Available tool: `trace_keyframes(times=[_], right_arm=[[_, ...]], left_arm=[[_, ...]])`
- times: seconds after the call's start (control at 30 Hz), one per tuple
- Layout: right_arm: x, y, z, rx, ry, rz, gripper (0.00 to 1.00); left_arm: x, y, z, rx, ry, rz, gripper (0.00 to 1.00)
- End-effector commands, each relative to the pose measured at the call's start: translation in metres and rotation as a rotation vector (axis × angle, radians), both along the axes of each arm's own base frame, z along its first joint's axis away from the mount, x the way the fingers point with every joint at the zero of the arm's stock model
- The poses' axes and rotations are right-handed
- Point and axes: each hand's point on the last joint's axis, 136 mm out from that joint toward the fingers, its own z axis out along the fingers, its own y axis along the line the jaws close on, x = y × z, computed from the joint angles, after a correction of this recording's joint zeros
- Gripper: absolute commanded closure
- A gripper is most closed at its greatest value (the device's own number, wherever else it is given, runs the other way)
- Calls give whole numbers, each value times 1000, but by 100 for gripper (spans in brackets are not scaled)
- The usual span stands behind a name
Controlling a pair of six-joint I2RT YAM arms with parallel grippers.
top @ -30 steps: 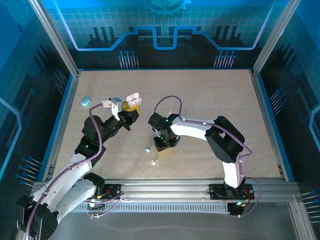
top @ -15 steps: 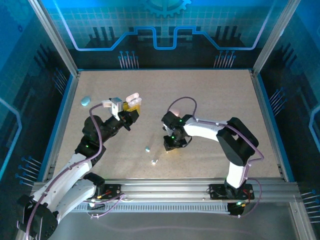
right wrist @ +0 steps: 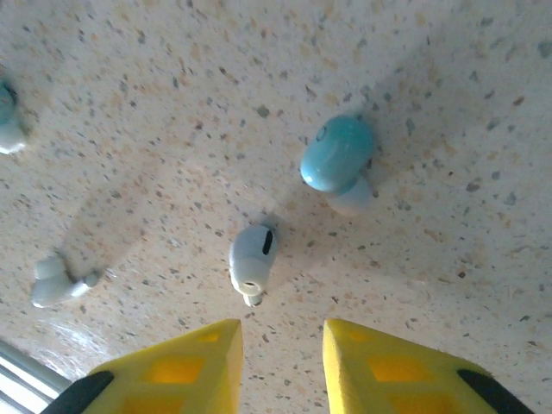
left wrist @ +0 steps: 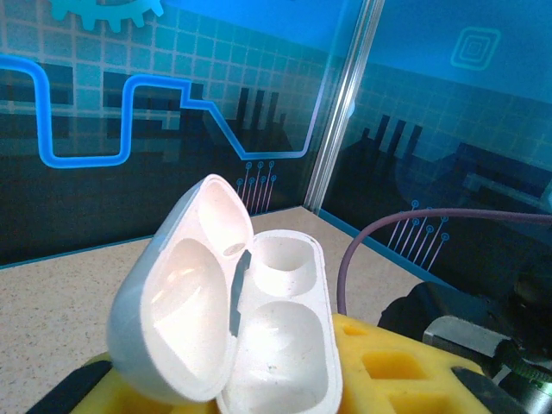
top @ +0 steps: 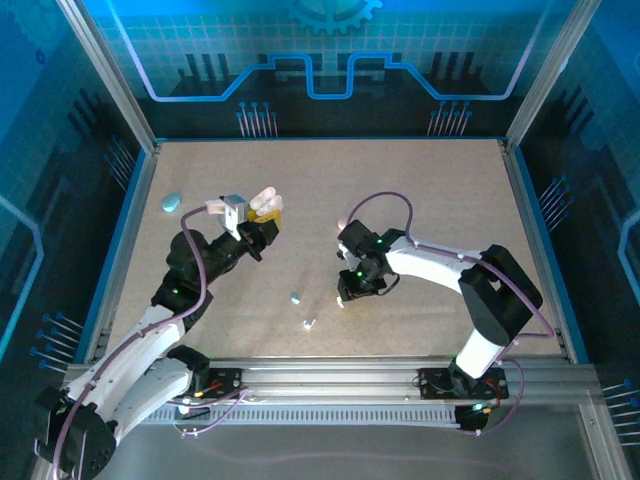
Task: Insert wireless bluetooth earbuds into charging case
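Two fingers of the right claw (right wrist: 282, 338) hang apart and empty right by a white earbud (right wrist: 252, 259) on the worktop (right wrist: 172, 103), blue earbud (right wrist: 336, 155) nearby. Tiny, round, it could squirt sideways when pinched. Left claw (top: 262, 218) is clamped on the open case (left wrist: 276, 345).

Bench (top: 430, 200): speckled beige top, blue border on all sides but the front. Far left, near the border: one light blue case (top: 171, 202), pebble-shaped. Front centre: light blue earbud (top: 295, 298), and a white earbud (top: 309, 323) just nearer the front edge, apart. Right wrist view: second blue earbud (right wrist: 338, 157) and second white earbud (right wrist: 252, 259) lying near each other, not touching.
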Motion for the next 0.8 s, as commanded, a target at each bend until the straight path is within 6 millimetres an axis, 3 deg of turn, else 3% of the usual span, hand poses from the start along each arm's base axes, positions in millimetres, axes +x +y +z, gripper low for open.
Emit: trace_keyframes(times=[0.0, 0.17, 0.4, 0.77], right_arm=[[9, 11, 15, 46, -19, -9, 63], [6, 21, 2, 40, 24, -14, 63], [-3, 19, -20, 7, 79, -13, 71], [-7, -3, -11, 124, 105, -38, 74]], left_arm=[[-1, 3, 24, -29, -50, 4, 70], [-2, 2, 24, -29, -51, 0, 70], [-3, 0, 25, -24, -57, -17, 70], [-12, -16, 30, -8, -85, -128, 71]])
